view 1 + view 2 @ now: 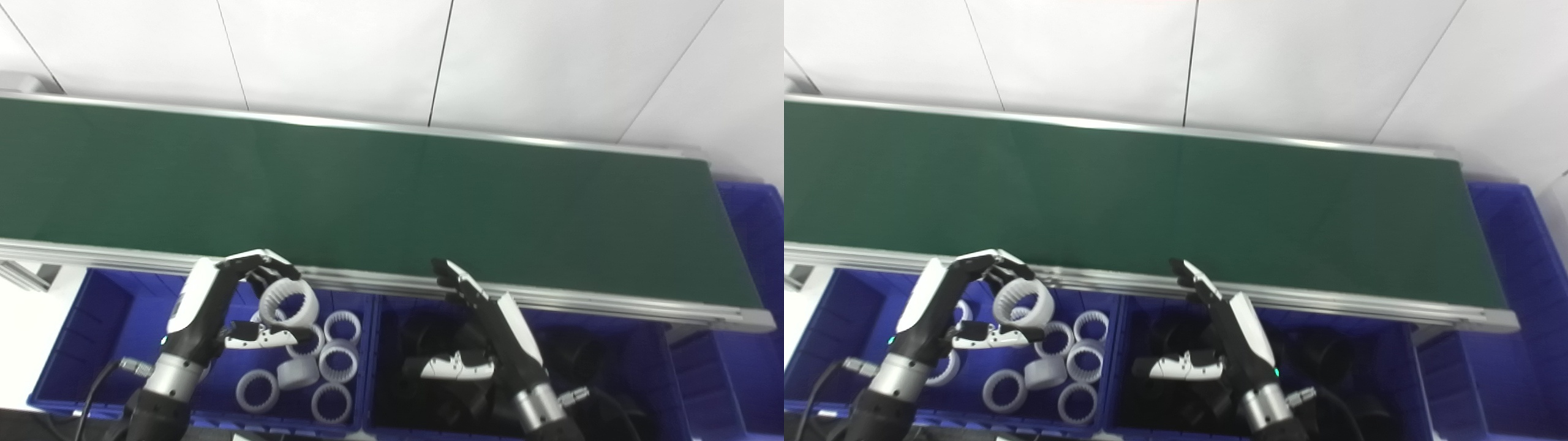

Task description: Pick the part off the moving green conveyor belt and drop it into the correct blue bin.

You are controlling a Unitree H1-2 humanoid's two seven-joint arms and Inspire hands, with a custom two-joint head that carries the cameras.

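The green conveyor belt (392, 196) carries no part in view. My left hand (211, 306) is over the left blue bin (73, 343), fingers curled over a white toothed ring (289, 301) and thumb just under it; the ring hangs tilted above the bin. Several white rings (334, 361) like it lie in that bin. My right hand (484, 331) is open and empty, fingers pointing up toward the belt's near rail, over the right blue bin (649, 367), which holds dark black parts (429, 343) that are hard to make out.
The belt's aluminium near rail (551, 297) runs just behind both bins. A third blue bin (756, 245) stands at the belt's right end. A white panelled wall (392, 55) is behind the belt. Cables (98, 383) trail from both wrists.
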